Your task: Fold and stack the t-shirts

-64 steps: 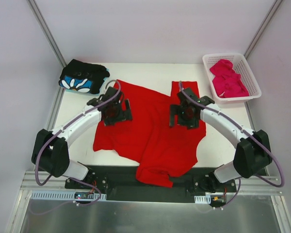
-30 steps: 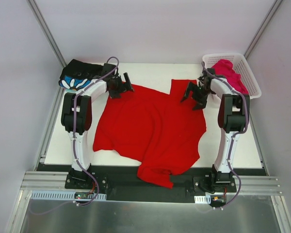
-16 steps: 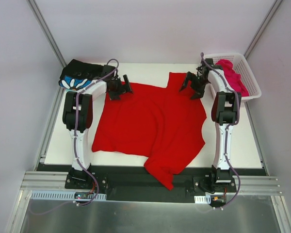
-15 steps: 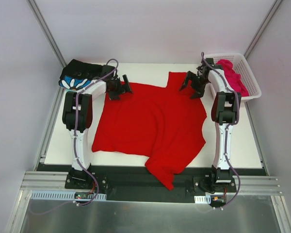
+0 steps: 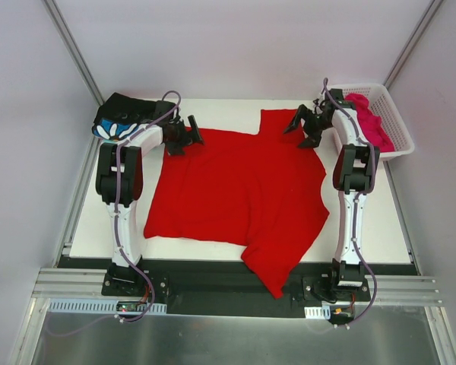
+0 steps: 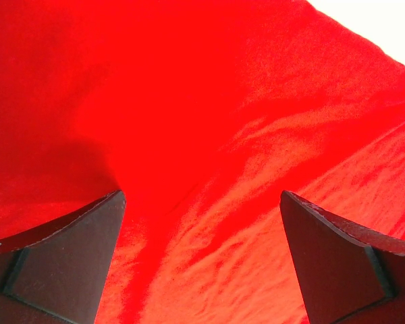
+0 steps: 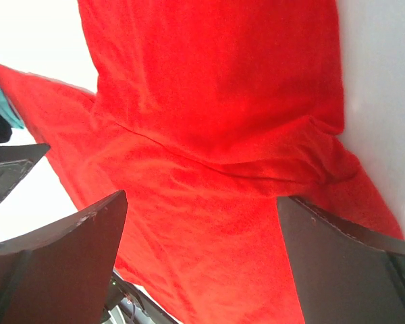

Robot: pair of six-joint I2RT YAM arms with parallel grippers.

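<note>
On the far left corner of the white table point(image 5: 228, 110), a bundled black shirt point(image 5: 129, 120) with blue-and-white flowers is seen. Just right of it, the left gripper point(image 5: 184, 135) is held low at the far left edge of the red shirt point(image 5: 239, 190). Its jaws are spread wide and nothing is gripped; in the wrist view red cloth and a bit of white table are seen beyond the fingers. The red shirt is laid fairly flat across the middle of the table, with one corner hanging over the near edge between the arm bases. At the shirt's far right, by a sleeve, the right gripper point(image 5: 304, 131) is held with its jaws likewise wide apart and empty. In the far right corner, a pink shirt point(image 5: 372, 129) is heaped in a white basket point(image 5: 399, 141), just beside the right arm.
</note>
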